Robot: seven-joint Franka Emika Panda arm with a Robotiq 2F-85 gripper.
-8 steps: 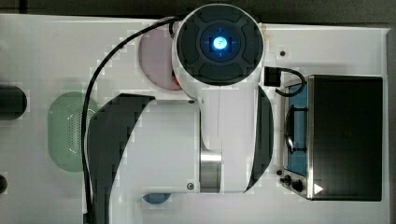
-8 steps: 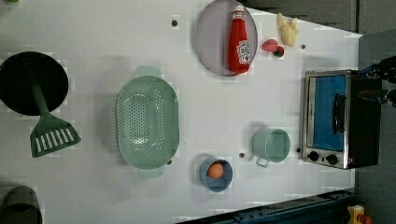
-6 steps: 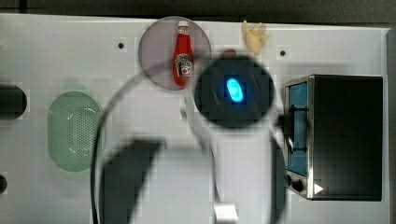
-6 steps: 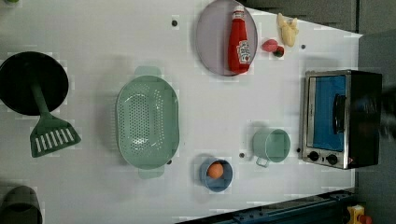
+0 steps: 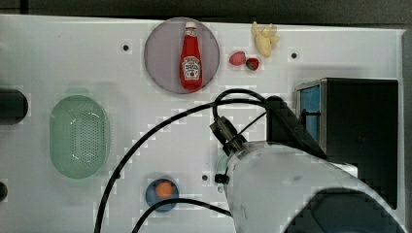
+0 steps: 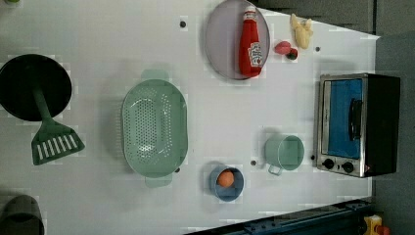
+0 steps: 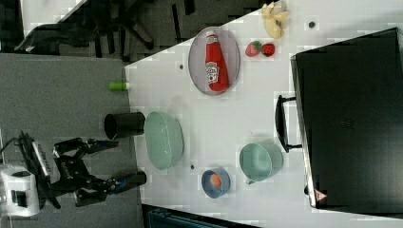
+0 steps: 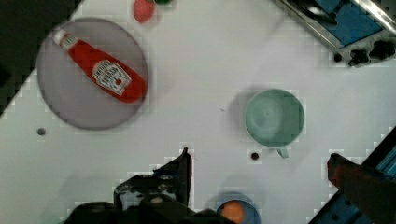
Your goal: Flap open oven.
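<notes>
The oven (image 6: 357, 125) stands at the left view's right, its blue glass door shut and its bar handle (image 6: 356, 119) across the glass. It also appears as oven (image 5: 359, 131), oven (image 7: 351, 118) and oven (image 8: 355, 23). My gripper (image 8: 259, 156) hangs open high above the table, holding nothing, with its black fingers (image 8: 183, 168) spread wide over the table near a mint cup (image 8: 274, 117). The gripper is well apart from the oven. In the right view the gripper (image 7: 126, 160) does not show. My arm (image 5: 301, 189) covers the top view's lower right.
The mint cup (image 6: 285, 152) stands just in front of the oven door. A blue bowl (image 6: 226, 182) holds an orange ball. A ketchup bottle (image 6: 250, 44) lies on a grey plate. A green colander (image 6: 154, 128), a black pan with a spatula (image 6: 51, 142) and strawberries (image 6: 284, 48) are further off.
In the top view my arm has swung from the table's middle to the lower right, uncovering the plate and ketchup bottle. The oven door has stayed shut.
</notes>
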